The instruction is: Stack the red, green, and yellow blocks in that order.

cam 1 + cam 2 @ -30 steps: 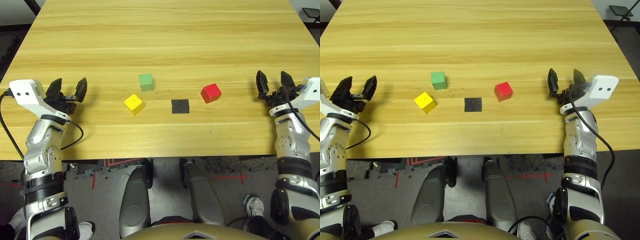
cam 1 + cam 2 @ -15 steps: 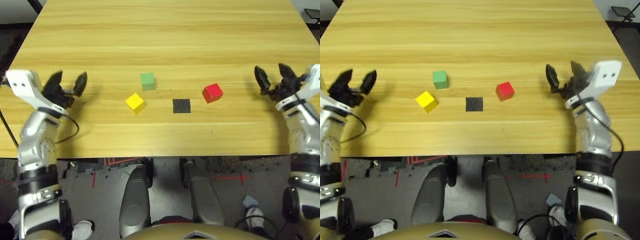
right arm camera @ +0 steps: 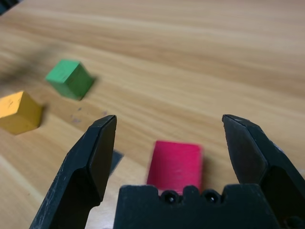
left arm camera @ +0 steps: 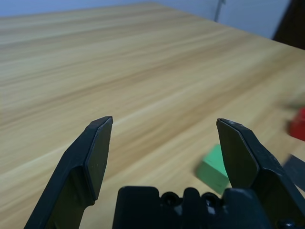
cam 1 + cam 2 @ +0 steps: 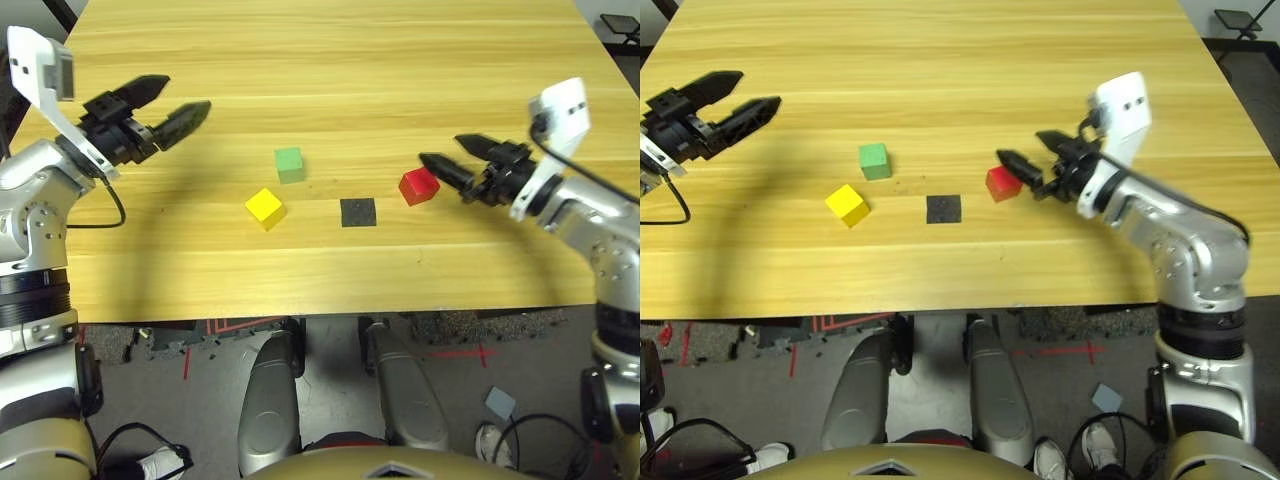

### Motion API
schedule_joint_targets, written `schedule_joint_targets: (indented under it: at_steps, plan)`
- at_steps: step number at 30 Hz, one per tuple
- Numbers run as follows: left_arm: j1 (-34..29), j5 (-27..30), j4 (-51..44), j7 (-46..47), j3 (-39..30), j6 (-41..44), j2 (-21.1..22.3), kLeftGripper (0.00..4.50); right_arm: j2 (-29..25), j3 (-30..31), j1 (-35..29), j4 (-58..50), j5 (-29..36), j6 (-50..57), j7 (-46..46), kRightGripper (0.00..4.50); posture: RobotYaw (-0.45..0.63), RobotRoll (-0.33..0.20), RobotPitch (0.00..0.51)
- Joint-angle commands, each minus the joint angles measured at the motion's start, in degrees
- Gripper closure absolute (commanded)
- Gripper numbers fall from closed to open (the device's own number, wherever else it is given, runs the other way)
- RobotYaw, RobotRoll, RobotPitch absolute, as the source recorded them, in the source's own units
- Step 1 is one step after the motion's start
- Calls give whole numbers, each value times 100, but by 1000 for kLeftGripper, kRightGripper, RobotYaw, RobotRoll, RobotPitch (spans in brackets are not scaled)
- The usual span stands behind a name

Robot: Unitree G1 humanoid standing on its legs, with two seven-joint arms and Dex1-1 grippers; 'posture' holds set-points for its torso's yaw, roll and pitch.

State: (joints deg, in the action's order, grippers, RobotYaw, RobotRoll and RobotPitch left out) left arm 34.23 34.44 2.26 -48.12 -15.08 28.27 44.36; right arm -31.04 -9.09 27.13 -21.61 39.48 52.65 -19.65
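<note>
Nearest me, toward my left: yellow block, one cube, resting on the wooden table, free of contact.

Beside it, toward my right: black square patch, flat on the tabletop, between the yellow block and the red one.

Next, right of the patch: red block, one cube, on the table, apart from the other two.

At the red block: my right gripper, fingers spread wide, released, grasping nothing. Its tips point across the table toward my left, just beside the block; in the right wrist view the red cube sits between and ahead of my two fingers. I cannot tell whether the near tip touches it.

A little farther: green block, one cube, just behind the yellow block, not touching it.

Farthest, at my left: my left gripper, raised over the table, fingers parted, empty, well apart from all three cubes.
</note>
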Motion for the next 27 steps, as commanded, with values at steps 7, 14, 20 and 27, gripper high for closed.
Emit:
schedule_joint_targets:
  at_steps: [7, 14, 20, 27]
  plan:
    - [-225, 13, -479, 156, 117, 296, -180, 59, 47, 191, -178, -272, -258, 229, 254, 0, -68, -179, 301]
    - [-285, 30, -563, 259, 89, 308, -238, 59, -36, 346, -414, -259, -502, 179, 135, 0, -59, -182, 308]
    - [-338, 64, -652, 221, 161, 358, -256, 59, -8, 561, -476, -111, -737, 23, -14, 0, -44, -180, 319]
    - [-723, 287, -1017, -507, 298, 388, -112, 59, 95, 725, -375, 58, -1101, -153, -55, 0, -31, -181, 326]
